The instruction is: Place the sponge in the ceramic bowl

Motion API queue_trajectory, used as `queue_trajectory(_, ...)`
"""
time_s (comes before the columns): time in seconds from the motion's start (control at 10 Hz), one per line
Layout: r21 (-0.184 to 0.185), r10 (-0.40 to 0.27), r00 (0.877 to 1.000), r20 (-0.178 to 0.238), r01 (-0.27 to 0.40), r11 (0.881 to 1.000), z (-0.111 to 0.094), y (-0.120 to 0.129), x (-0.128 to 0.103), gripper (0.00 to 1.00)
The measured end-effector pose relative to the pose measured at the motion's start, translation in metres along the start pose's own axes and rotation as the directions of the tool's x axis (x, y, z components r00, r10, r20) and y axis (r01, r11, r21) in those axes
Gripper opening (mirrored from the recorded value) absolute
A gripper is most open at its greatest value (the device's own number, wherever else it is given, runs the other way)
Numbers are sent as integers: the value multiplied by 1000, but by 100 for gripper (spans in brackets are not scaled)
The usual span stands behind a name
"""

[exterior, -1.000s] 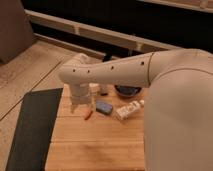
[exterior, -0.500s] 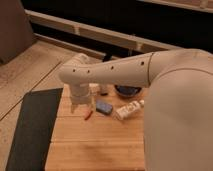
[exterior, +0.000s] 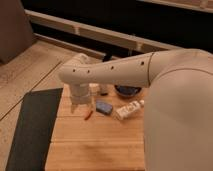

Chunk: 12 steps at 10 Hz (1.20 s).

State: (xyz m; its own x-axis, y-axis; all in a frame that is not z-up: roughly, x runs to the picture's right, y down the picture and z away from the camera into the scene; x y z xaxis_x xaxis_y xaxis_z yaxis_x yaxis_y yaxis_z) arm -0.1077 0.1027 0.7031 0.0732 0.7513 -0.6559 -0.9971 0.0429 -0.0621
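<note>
The sponge (exterior: 103, 106), a small blue block, lies flat on the wooden table (exterior: 95, 147) near its middle. The ceramic bowl (exterior: 127, 91), dark and glossy, stands behind and to the right of the sponge, partly hidden by my arm. My gripper (exterior: 81, 106) hangs below the white wrist just left of the sponge, high over the table and apart from the sponge. The arm reaches in from the right and covers much of the table's back edge.
A white labelled tube (exterior: 128, 110) lies right of the sponge. A thin red-orange piece (exterior: 88, 115) lies in front of the gripper. A small white cup (exterior: 94, 89) stands behind the sponge. A dark mat (exterior: 30, 125) covers the floor on the left.
</note>
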Motion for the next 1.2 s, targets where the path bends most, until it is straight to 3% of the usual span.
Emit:
queue_trajectory(0.8,1,-2,1000,2,2,1000,-1,0,-2,65)
queue_trajectory(1.2,29,-114,992,48,113,993,-13,-28,-52,65)
